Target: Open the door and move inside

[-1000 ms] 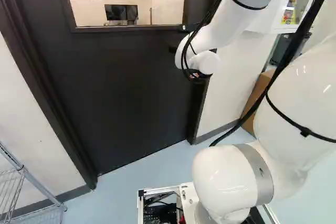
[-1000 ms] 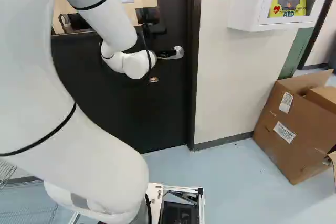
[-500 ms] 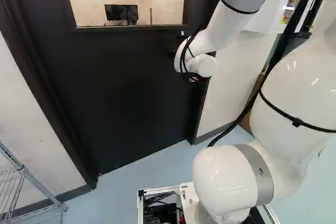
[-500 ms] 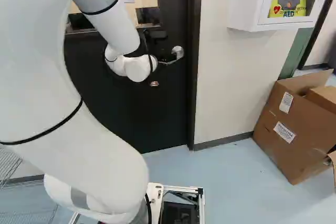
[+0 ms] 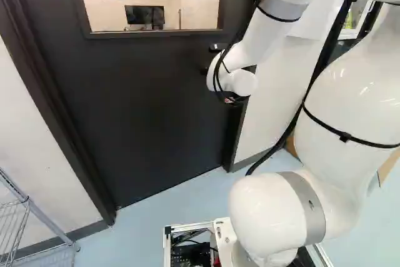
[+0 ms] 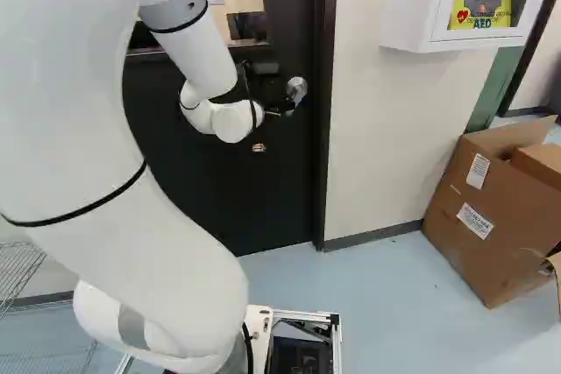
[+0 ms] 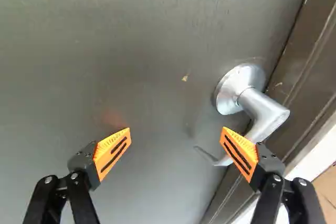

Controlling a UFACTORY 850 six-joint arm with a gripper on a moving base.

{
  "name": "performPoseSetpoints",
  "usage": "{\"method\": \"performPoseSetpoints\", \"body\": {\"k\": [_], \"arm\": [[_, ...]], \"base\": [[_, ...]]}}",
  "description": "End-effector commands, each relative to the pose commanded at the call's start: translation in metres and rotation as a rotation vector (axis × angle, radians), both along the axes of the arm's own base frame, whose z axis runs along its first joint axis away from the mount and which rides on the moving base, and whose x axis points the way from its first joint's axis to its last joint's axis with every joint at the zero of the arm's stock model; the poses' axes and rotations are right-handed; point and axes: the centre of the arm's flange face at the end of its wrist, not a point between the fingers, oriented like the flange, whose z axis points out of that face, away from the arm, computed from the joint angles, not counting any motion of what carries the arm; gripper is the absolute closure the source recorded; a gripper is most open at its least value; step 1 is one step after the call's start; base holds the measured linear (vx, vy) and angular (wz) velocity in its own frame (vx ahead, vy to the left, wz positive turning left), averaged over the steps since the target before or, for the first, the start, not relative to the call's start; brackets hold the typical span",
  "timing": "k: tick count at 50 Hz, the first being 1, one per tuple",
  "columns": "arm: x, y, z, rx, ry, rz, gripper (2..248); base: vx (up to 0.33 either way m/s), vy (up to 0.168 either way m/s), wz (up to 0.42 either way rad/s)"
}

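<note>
your arm is reaching toward the smooth, dark door; your gripper is gaping wide, holding nothing, one ridged orange pad partly covering the curved, silvery handle.

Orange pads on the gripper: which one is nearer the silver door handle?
The pad nearest the door frame: the handle passes partly behind it, while the other pad shows against plain door.
</note>
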Motion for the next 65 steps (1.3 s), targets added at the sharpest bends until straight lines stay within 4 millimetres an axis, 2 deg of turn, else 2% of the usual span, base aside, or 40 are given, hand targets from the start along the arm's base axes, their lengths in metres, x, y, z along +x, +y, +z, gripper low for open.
{"method": "performPoseSetpoints", "body": {"k": [15, 30, 52, 65], "arm": [[0.002, 0.0, -0.015, 0.001, 0.034, 0.0, 3], [0.005, -0.001, -0.018, 0.009, 0.039, -0.013, 3], [0.034, -0.006, -0.019, 0.082, 0.033, -0.129, 3], [0.057, -0.002, -0.022, 0.122, 0.04, -0.176, 3]], "base": [[0.0, 0.0, 0.0], [0.0, 0.0, 0.0], [0.0, 0.0, 0.0], [0.0, 0.0, 0.0]]}}
